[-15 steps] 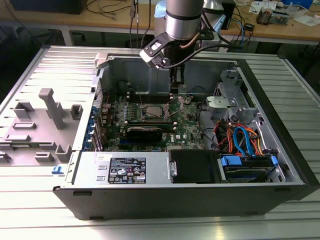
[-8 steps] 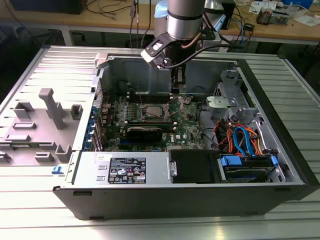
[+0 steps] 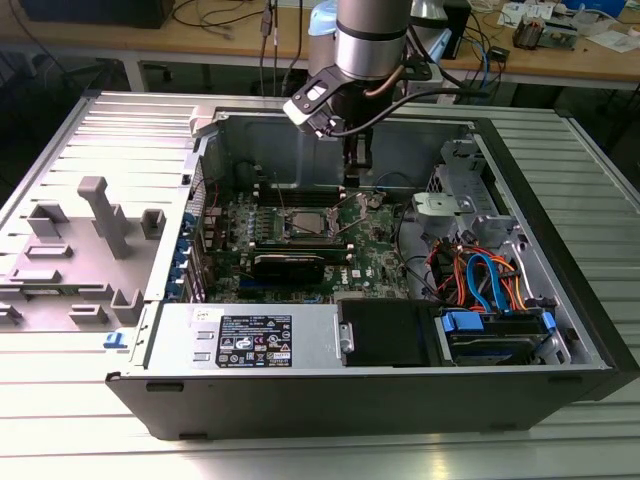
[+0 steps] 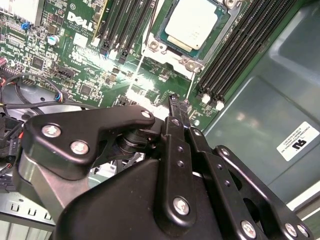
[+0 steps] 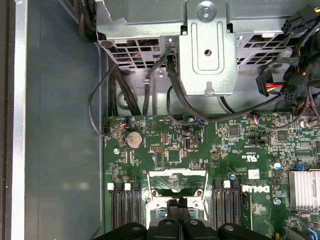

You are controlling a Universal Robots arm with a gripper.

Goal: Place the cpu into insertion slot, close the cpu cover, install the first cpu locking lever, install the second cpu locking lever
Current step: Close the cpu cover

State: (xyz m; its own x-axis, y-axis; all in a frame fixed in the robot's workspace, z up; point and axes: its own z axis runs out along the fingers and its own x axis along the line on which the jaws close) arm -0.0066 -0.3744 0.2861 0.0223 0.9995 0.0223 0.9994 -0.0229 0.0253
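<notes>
the gripper (image 3: 357, 178) hung inside the open computer case (image 3: 270, 145) on the bench (image 3: 80, 440). its fingers were pressed narrow together with nothing seen between them, and the tips were just beside the insertion slot (image 5: 177, 173), on the exterior view's right of it. the cpu (image 4: 192, 22) sat in that slot near the middle of the motherboard (image 4: 75, 60), and the cpu cover (image 4: 175, 46) appeared to be raised open.

White lettering on the motherboard (image 5: 170, 150), printed sticker (image 4: 298, 140) on the case wall (image 4: 260, 95)
</notes>
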